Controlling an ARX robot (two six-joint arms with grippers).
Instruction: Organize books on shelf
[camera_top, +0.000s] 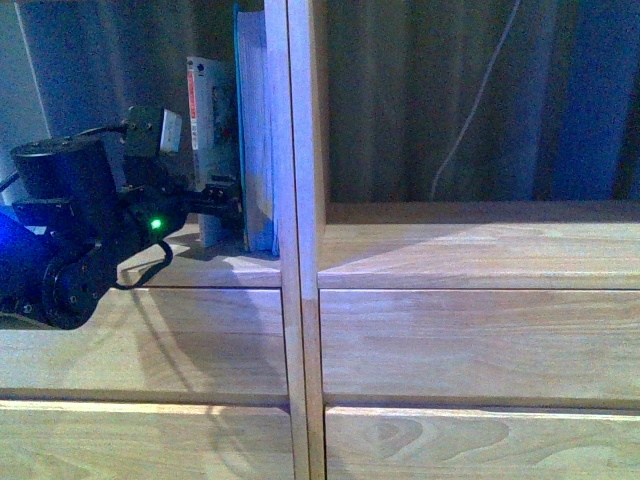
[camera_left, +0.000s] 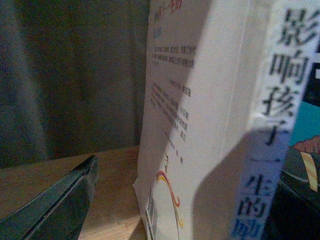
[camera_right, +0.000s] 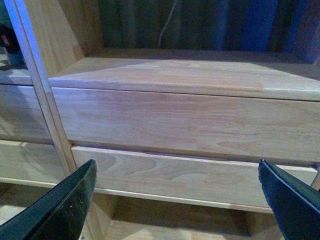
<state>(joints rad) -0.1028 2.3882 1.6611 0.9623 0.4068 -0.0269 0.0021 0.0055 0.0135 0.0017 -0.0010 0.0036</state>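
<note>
- White paperback (camera_top: 208, 110) stands upright in the shelf's (camera_top: 300, 260) left compartment, beside the teal book (camera_top: 255, 140) against the divider — likely for support.
- Left gripper (camera_top: 215, 197) sits at its base; one finger (camera_left: 60, 202) stands clear, so grip unclear.
- Right gripper (camera_right: 175, 200) idles, spread wide, before the drawer fronts (camera_right: 190, 125).

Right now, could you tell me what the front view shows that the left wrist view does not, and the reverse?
Only the front view shows the left arm reaching into the left compartment, the teal book standing against the divider, the right compartment and the drawer fronts. Only the left wrist view shows the white paperback's printed back cover and Chinese spine characters up close, plus one gripper finger. Both show the white paperback upright on the wooden shelf.
</note>
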